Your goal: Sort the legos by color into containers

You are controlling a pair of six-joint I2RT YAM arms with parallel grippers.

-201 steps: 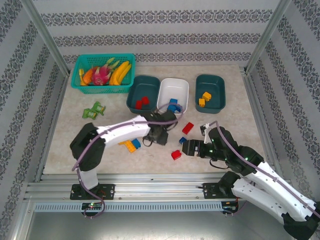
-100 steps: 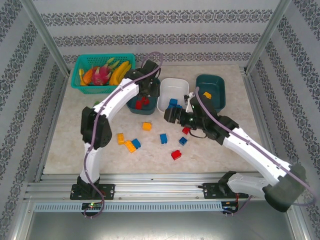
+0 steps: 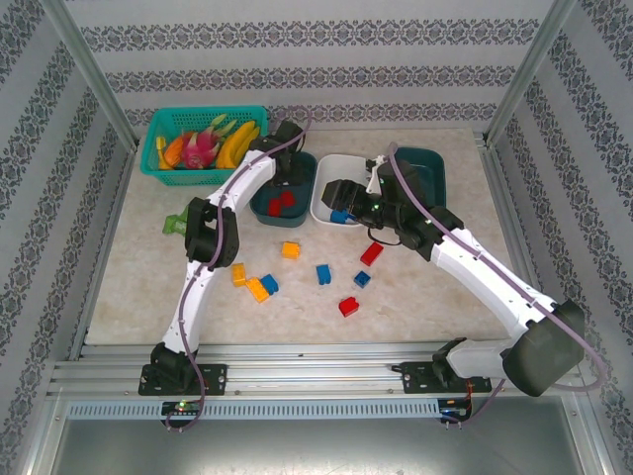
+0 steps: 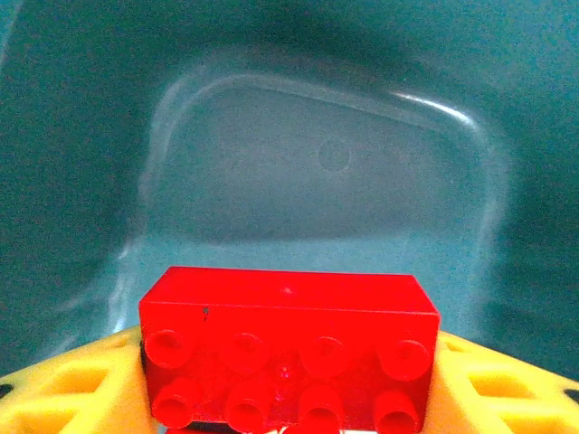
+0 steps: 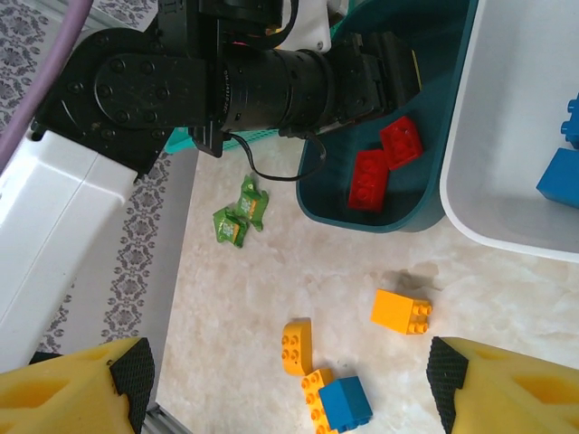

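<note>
**Left claw** (image 3: pixel 290 176): above the left teal tray (image 3: pixel 259 203), at 12 o'clock on the surface (image 3: pixel 445 287). It is closed partway on a red brick (image 4: pixel 288 316), which is gripped end to end between the yellow fingers (image 4: pixel 63 393). The tray floor lies directly below.

**Right claw** (image 3: pixel 334 198): above the 9 o'clock side of the white tray (image 3: pixel 361 168). Its jaws stand wide apart with nothing between them.

**Left teal tray, contents:** red pair (image 3: pixel 282 203) at the 6 o'clock end.

**White tray, contents:** blue bricks (image 3: pixel 341 216) at the 6 o'clock end.

**Right teal tray** (image 3: pixel 435 188): at 3 o'clock of the white tray, partly hidden by the right arm.

**Loose bricks** (image 3: pixel 322 274): eight on the surface, at 6 o'clock of the trays. Three are blue, two red and three yellow-orange.

**Basket** (image 3: pixel 158 163): at 10 o'clock.

**Green toy** (image 3: pixel 178 226): at 9 o'clock.
</note>
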